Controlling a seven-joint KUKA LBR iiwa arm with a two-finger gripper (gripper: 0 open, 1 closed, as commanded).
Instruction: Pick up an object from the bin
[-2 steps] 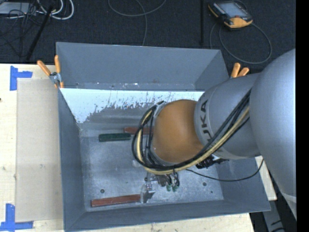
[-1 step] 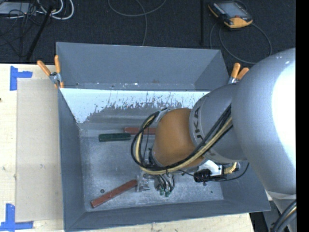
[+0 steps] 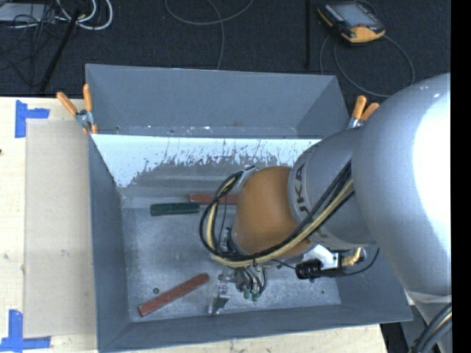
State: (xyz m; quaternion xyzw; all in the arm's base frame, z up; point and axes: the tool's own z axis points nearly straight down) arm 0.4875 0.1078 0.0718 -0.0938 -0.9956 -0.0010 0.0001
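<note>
My gripper [image 3: 220, 298] hangs low over the front of the bin floor, below the arm's orange cover. Just left of it lies a flat reddish-brown stick [image 3: 174, 294], slanting up to the right, with its right end close to the gripper. Whether the two touch I cannot tell. Further back on the floor lies a dark green stick [image 3: 174, 209]. A second reddish stick [image 3: 208, 197] lies right behind it, its right end hidden by the arm.
The arm and its cables cover the right half of the bin. The sloped back wall is scratched. Bare floor lies at the left between the green stick and the reddish-brown one.
</note>
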